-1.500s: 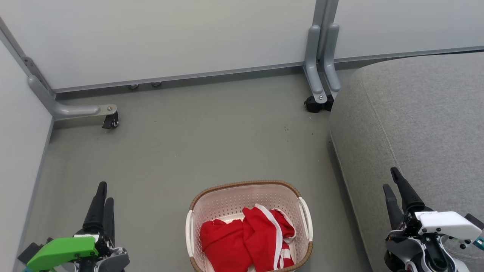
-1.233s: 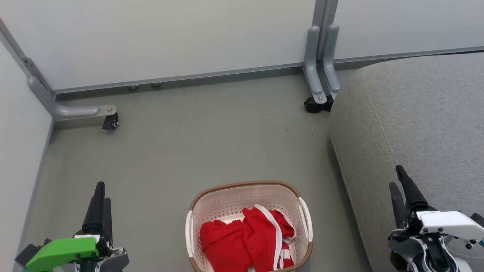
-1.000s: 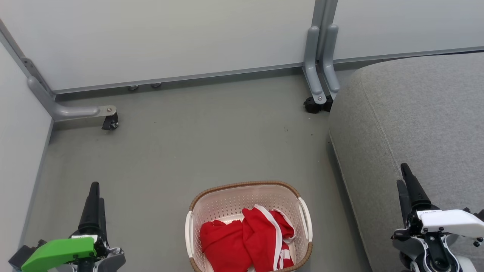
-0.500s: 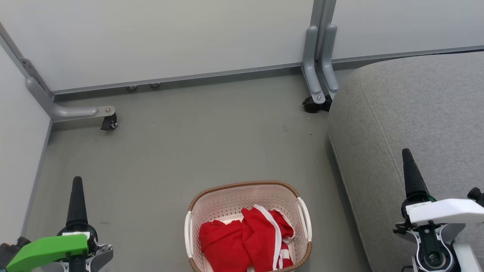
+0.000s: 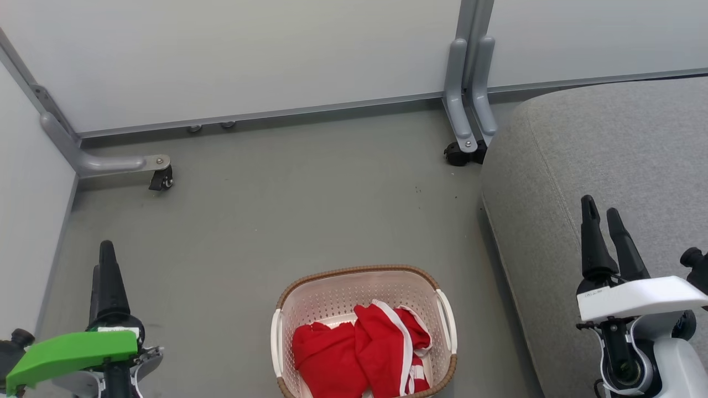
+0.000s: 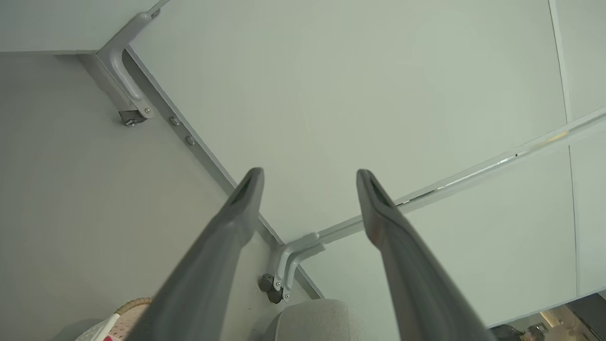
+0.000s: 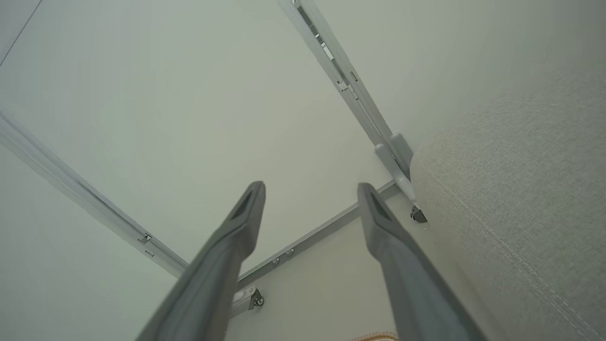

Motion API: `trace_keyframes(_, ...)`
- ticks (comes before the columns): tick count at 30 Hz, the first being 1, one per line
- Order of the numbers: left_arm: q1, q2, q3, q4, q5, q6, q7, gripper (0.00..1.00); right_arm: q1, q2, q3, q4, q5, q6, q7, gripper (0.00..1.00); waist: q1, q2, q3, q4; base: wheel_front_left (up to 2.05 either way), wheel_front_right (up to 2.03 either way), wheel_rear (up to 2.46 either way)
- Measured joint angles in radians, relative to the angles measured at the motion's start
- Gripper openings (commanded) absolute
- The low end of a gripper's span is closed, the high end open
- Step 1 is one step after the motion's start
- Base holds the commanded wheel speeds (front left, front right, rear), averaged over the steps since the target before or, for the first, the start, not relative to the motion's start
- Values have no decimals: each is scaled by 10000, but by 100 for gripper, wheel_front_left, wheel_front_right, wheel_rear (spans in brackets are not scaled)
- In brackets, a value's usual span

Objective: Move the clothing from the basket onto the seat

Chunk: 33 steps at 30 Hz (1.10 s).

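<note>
A plain grey floor [image 5: 276, 221] runs back to pale partition panels [image 5: 249, 50] that meet in a corner at the left. From that corner a curved grey metal foot [image 5: 105, 162] reaches onto the floor and ends in a small black caster [image 5: 161, 178]. Further right, two grey brackets [image 5: 469, 94] stand side by side against the panels, with a second black caster [image 5: 458, 155] at their base.

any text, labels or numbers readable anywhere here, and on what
Nothing can be read.
Small label on the right gripper: too small to read.
White tag on the left gripper: too small to read.
Basket and clothing: no text visible.
</note>
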<state>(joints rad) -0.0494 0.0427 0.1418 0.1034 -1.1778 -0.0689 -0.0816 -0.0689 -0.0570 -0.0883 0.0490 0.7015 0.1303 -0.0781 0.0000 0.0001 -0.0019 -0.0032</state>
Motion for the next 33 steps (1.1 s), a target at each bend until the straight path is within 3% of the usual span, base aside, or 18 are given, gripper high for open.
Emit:
trace_keyframes(16,341,8,-966,-1070,2451,1103,-447,100,3,-267,566,-583,-2560,0,-474,100,0,0,2,-7,0,0,0)
trace_keyframes(33,438,21,-2614,-1338,6236,1582,-890,100,201,-251,821,-790,-4614,2,-911,100,0,0,-50,127,0,0,0)
